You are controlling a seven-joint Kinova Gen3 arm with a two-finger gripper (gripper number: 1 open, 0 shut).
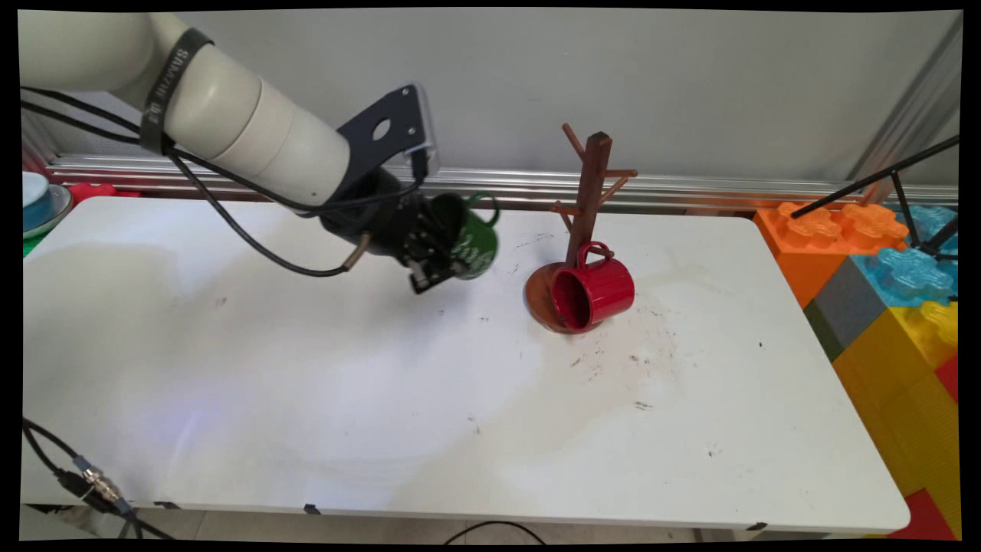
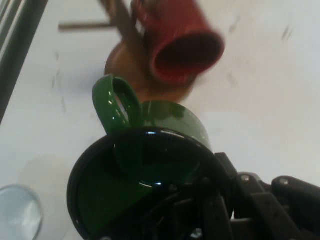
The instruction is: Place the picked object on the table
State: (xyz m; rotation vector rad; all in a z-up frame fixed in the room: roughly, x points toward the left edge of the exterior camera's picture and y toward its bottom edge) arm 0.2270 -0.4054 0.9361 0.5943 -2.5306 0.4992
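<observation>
One green mug (image 1: 474, 239), likely rigid and breakable, was gripped at its rim by the pincer (image 1: 431, 264) above the counter (image 1: 306, 399), near a red mug (image 1: 592, 295).

Red mug (image 1: 594, 295) on brown mug tree (image 1: 586, 207), toy bricks (image 1: 893, 291) beside white table (image 1: 306, 399)
</observation>
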